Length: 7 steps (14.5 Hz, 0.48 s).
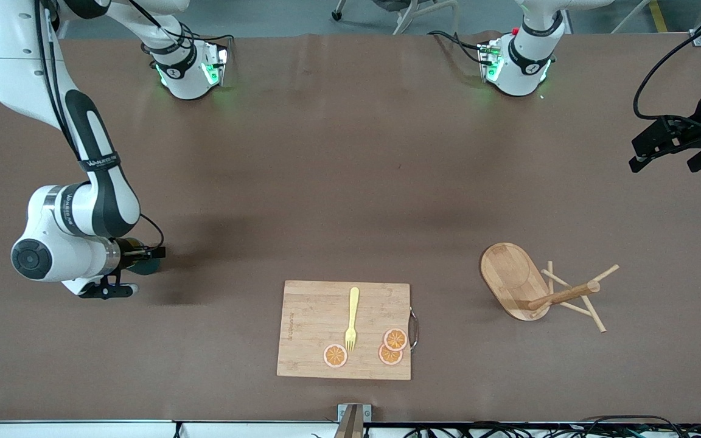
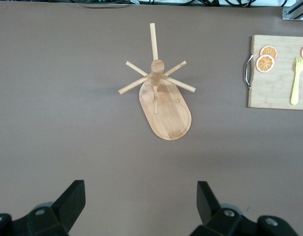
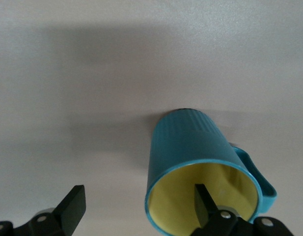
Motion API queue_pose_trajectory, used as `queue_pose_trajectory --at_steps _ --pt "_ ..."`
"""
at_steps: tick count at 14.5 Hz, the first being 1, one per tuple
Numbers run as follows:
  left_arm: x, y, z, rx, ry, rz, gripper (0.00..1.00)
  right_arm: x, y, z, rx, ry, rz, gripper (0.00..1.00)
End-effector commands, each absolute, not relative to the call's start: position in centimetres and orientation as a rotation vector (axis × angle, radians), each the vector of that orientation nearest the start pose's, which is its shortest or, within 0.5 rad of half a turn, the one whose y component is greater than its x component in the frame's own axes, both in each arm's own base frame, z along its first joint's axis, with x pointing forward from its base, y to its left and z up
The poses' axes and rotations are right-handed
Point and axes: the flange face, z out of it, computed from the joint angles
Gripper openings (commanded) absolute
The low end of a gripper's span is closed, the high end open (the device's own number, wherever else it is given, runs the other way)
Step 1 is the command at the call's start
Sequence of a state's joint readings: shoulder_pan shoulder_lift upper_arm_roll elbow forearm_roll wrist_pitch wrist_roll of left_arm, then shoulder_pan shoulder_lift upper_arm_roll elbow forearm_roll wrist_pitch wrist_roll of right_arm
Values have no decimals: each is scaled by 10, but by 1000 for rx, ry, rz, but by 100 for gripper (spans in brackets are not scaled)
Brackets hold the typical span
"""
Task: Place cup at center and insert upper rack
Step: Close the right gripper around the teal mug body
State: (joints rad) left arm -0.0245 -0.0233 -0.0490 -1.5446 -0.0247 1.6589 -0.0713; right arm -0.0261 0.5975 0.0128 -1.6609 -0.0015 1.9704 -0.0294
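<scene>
Teal ribbed cup (image 3: 200,167) with yellow inside stands at mid-left of the brown bench (image 1: 350,182), one finger of the open right end effector (image 3: 136,206) inside. The bamboo mug tree (image 1: 539,289) stands upright lower right; the left end effector (image 2: 139,204) hangs open above.

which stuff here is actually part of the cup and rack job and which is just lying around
Part of the job:
cup, at the right gripper
upper rack, standing upright

Just lying about:
cutting board
yellow fork on it
three orange slices on it
</scene>
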Motion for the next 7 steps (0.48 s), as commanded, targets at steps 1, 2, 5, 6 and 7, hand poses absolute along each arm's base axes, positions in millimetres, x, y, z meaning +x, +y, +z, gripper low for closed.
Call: queue_pose_trajectory --at_steps 1,2,5,6,7 --pt "556 -43 662 -3164 -5 -233 100 648 -16 240 -3103 -8 448 54" --pt "556 -43 662 -3164 -5 -233 100 647 -16 239 -3100 0 462 37" --pt "556 -43 662 -3164 -5 -233 100 642 -8 239 -3087 -14 530 1" --pt "556 -43 662 -3164 -5 -233 100 641 -5 239 -3084 -30 544 0" --pt "556 -43 662 -3164 -5 -233 100 641 -3 240 -3084 -42 542 0"
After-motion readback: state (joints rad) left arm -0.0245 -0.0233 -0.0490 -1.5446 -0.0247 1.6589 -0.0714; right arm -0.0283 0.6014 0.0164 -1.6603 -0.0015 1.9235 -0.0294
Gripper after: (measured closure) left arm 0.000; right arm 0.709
